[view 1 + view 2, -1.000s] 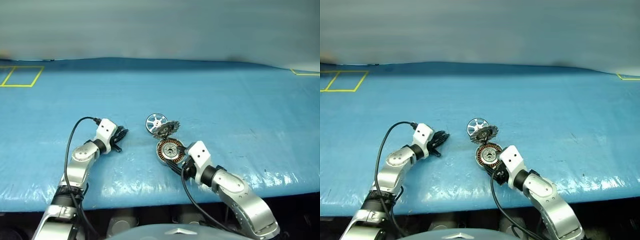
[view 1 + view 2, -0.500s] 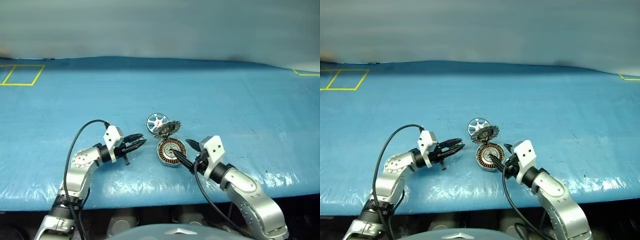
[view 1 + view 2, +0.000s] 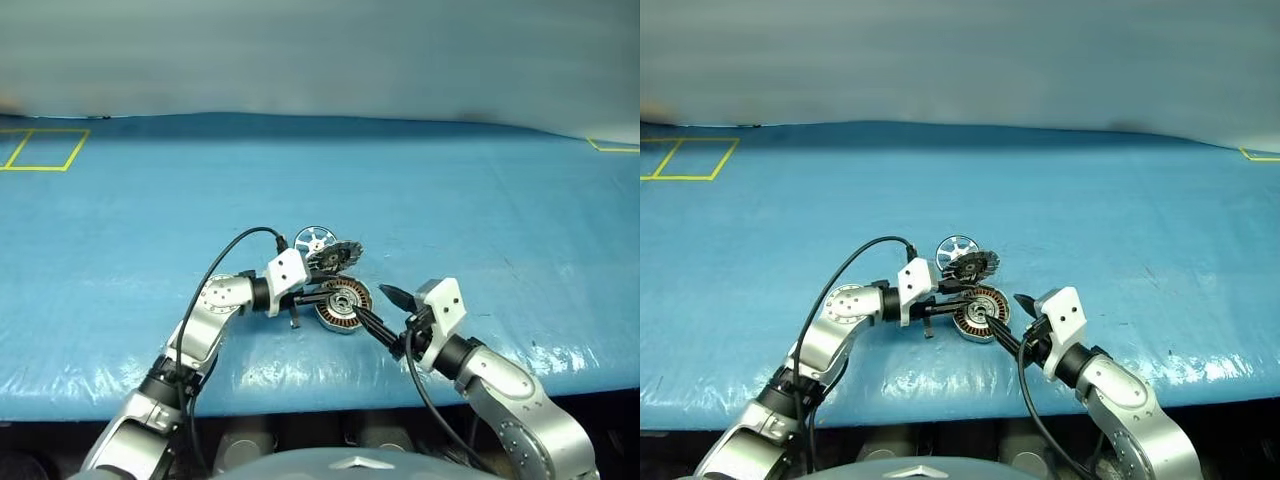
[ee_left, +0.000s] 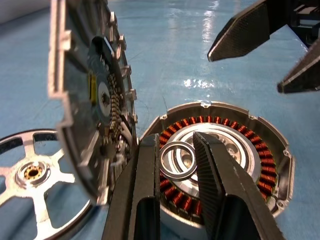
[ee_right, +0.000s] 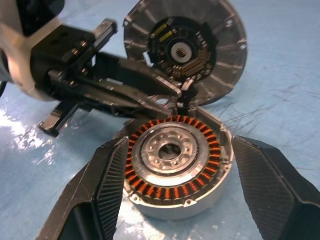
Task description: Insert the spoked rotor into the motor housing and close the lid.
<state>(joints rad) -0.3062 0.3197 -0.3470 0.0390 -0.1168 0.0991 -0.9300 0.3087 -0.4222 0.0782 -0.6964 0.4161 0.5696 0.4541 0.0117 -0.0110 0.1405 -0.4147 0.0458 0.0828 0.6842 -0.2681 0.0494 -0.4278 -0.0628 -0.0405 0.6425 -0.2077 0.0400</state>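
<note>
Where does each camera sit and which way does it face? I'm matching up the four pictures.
Left and right eye views: on the head, looking forward and down over both arms at the blue table.
Left wrist view: along the left gripper, over the motor housing; the lid upright, the spoked rotor behind.
Right wrist view: along the right gripper, open around the housing.
Shared by both wrist views: housing, lid, the other gripper.
</note>
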